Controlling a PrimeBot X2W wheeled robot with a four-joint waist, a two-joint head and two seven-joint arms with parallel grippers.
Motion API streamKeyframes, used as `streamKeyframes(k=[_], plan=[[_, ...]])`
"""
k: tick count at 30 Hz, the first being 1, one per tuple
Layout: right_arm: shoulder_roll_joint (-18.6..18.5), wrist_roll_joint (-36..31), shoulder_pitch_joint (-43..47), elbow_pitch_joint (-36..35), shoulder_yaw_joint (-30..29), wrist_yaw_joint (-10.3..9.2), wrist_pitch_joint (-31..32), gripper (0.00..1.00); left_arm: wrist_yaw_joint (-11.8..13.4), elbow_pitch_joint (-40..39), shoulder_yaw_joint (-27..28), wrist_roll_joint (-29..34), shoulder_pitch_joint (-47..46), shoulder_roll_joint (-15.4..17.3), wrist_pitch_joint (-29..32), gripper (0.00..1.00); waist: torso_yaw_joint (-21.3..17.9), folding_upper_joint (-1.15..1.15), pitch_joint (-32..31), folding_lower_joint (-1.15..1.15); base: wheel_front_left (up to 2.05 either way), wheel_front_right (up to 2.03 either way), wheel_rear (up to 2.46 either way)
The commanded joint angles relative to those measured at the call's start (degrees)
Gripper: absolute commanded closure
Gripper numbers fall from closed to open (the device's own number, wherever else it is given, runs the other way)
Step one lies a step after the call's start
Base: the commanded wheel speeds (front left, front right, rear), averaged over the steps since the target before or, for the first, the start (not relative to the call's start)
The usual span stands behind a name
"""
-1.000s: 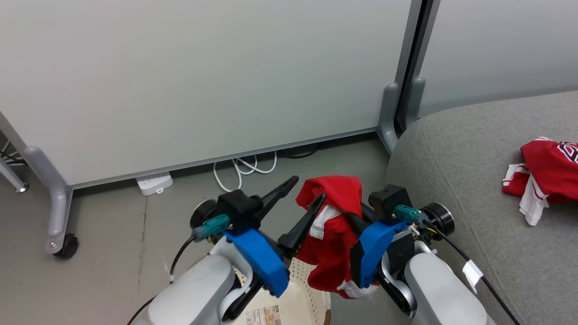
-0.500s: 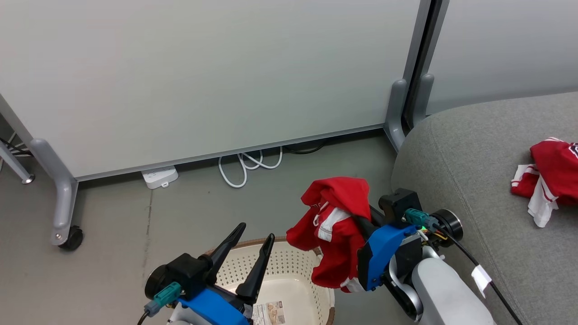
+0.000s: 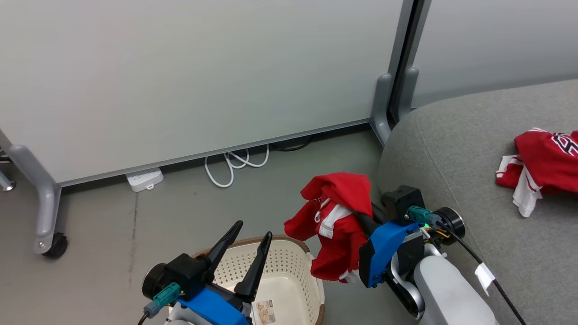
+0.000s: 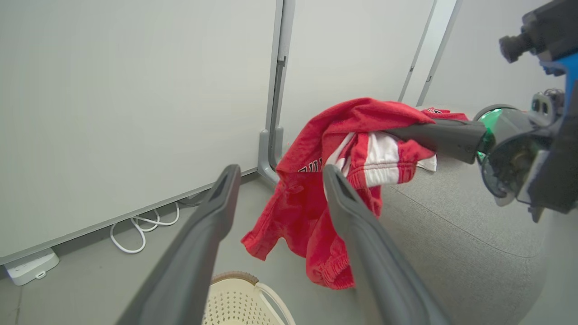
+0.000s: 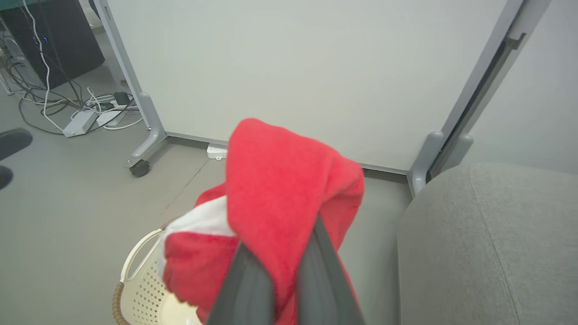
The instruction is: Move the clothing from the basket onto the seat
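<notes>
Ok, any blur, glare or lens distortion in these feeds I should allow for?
Head view: even, soft light, no glare, the held garment sharp. Left wrist view: its own fingers loom large and soft-edged. Right wrist view: the garment sits close to the lens, blurred, and the partition posts splay outward.

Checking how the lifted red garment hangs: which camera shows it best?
The left wrist view: the soft red garment with white panels hangs side-on, nearly whole, print visible. The head view shows it from above, partly hidden; the right wrist view shows a close bunched fold.
</notes>
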Motion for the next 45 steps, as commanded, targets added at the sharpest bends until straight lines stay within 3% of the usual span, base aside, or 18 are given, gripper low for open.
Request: streamKeyframes(k=[1,16,27,39,45], plan=[[-0.09,-0.06,-0.66,-0.28,-0.08,-0.04,-0.29,1.0,-0.09,-0.06,0.24,0.53,-0.3,-0.09,-0.18,0.0,-1.43,0.0,0.35,0.0,0.0,0.0,0.0],[-0.07,0.15,-1.76,-0.28,-0.2,-0.04,-0.83,1.0,-0.4,-0.67,-0.91,0.94,-2.74,-0.12,-0.19,0.0,-16.57,0.0,2.8,0.0,0.0,0.0,0.0],[-0.05,1.51,-2.04,0.47,-0.67,-0.04,-2.07,1.0,-0.41,-0.15,-2.39,0.3,-4.35,1.27,-0.18,0.0,-25.29,0.0,4.57,0.0,0.0,0.0,0.0],[-0.04,1.71,-2.81,1.44,-1.59,-0.04,-2.66,1.0,-0.41,0.21,-3.53,-0.34,-5.11,1.49,-0.19,0.0,-25.57,0.0,5.09,0.0,0.0,0.0,0.0],[-0.07,0.35,-9.8,2.53,-5.95,-0.04,-0.5,1.0,-0.41,-0.22,-3.44,0.48,-6.4,2.11,-0.19,0.0,-24.01,0.0,8.08,0.0,0.0,0.0,0.0]])
